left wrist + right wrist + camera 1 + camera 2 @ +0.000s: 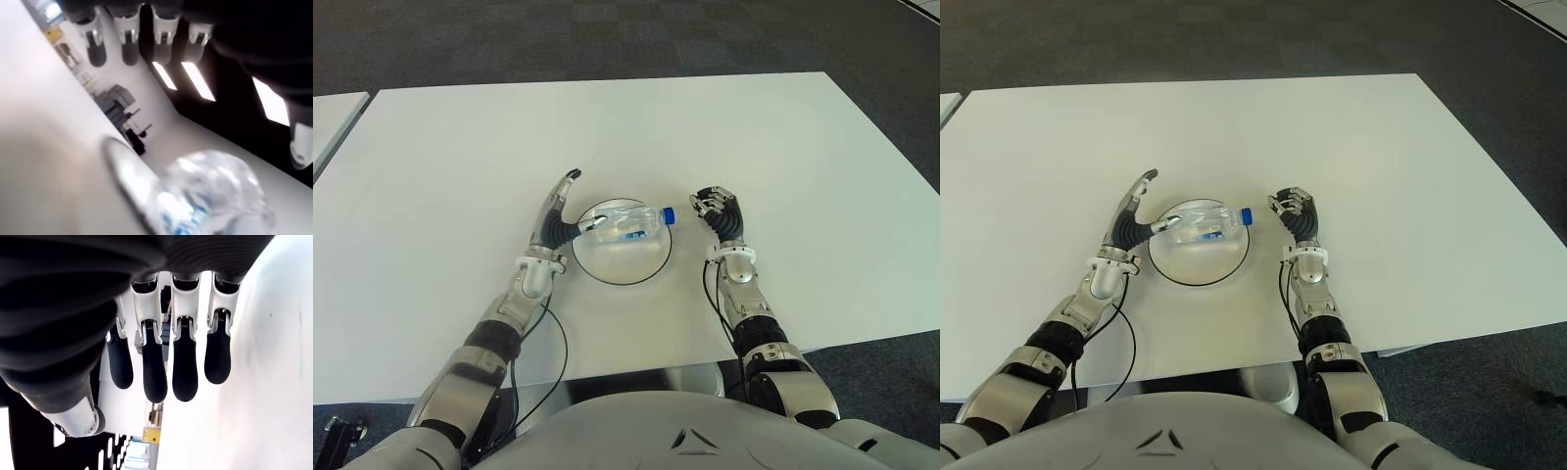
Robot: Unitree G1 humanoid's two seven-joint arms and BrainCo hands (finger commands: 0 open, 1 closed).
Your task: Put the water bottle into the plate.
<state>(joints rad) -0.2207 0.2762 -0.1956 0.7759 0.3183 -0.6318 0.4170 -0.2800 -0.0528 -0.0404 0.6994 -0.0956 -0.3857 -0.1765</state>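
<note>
One water bottle (625,223) lies on its side in the one plate (636,275), a round plate with a dark rim near the front middle of the white table (460,147). The bottle is clear, with a blue cap (670,214) that points toward the robot's right and reaches out over the plate's right rim. Its base end lies at the plate's left rim.

Two robot hands are in view. The left robot hand (556,217) stands just left of the plate, its fingers (570,180) stretched out straight and pointing away from the robot, holding nothing. Its thumb (589,226) reaches toward the base of the bottle; whether it touches the bottle cannot be told. In the left wrist view four fingertips (127,46) hang open above the blurred bottle (210,196) and the plate's rim (129,171).

The right robot hand (720,211) shows just right of the plate, near the blue cap but apart from it. Its four fingers (185,367) are bent partway, side by side, with the thumb (78,418) set apart, and there is nothing between them.

Dark carpet (607,39) lies beyond the far edge of the table.
</note>
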